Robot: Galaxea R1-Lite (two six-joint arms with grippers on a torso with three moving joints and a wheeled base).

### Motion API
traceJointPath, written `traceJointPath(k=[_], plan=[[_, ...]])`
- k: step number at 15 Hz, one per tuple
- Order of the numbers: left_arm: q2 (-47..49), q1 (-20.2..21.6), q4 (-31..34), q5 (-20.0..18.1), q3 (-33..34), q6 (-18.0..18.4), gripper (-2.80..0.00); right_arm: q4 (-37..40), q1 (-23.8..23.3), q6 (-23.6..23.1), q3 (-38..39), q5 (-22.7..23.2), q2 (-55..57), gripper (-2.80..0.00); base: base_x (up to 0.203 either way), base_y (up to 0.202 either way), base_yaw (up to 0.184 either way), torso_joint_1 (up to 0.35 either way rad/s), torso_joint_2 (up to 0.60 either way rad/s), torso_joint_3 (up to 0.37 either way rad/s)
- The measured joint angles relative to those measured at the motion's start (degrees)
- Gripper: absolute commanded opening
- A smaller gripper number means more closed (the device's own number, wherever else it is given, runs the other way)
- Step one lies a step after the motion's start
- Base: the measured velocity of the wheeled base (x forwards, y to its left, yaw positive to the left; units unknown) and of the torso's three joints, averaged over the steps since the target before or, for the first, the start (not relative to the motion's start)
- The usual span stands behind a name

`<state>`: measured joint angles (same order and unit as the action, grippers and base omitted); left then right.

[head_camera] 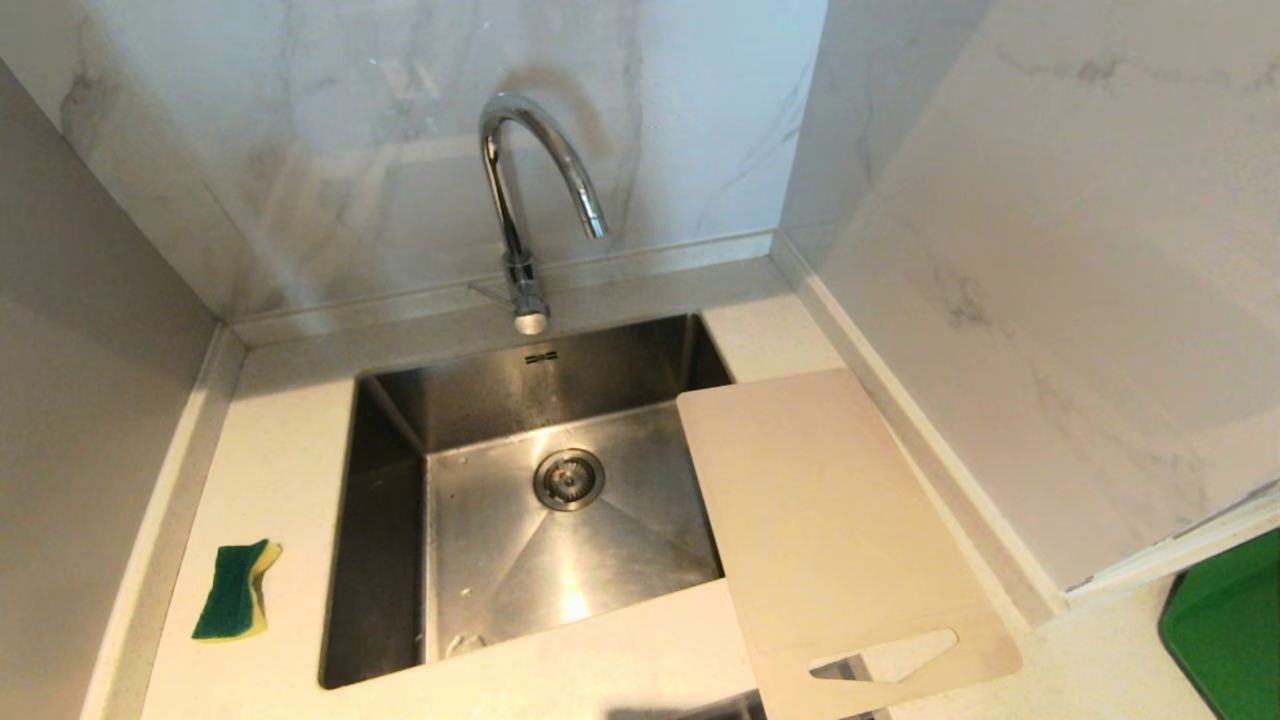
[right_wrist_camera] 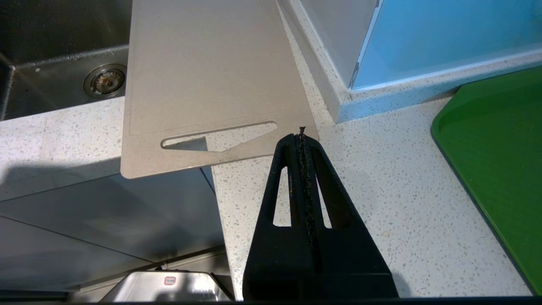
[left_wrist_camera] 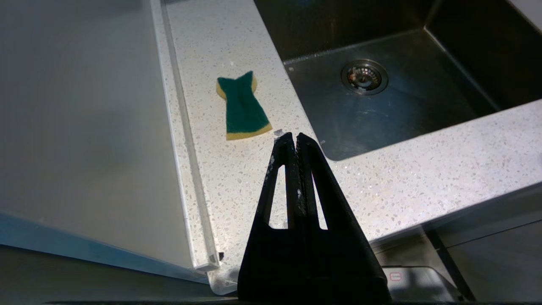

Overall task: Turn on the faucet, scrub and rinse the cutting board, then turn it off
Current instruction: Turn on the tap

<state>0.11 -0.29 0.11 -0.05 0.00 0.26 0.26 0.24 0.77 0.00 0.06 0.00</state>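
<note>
Both claws pressed together and empty, left gripper (left_wrist_camera: 295, 136) above the counter near the sponge (left_wrist_camera: 243, 106) left of the sink (head_camera: 390, 420), right gripper (right_wrist_camera: 301, 136) by the cutting board (head_camera: 830, 520) overlapping the sink's right rim, faucet (head_camera: 520, 200) behind the sink.

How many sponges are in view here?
1. The green-and-yellow sponge lies flat on the countertop, left of the sink. None other shows.

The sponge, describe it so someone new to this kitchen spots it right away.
Find the steel sink under the faucet. On the speckled counter to its left lies the sponge. It is small with a pinched waist, green on top and yellow underneath, unlike the big pale cutting board opposite.
</note>
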Motion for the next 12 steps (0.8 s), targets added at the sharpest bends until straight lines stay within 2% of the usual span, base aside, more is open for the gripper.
traceJointPath(k=[12], plan=[[0.00,0.00,0.04,-0.05,0.00,-0.16,-2.80,-0.08,0.00,-0.35,0.00,0.05,0.00,-2.80,0.000,0.000,0.000,0.000,0.00,0.000]])
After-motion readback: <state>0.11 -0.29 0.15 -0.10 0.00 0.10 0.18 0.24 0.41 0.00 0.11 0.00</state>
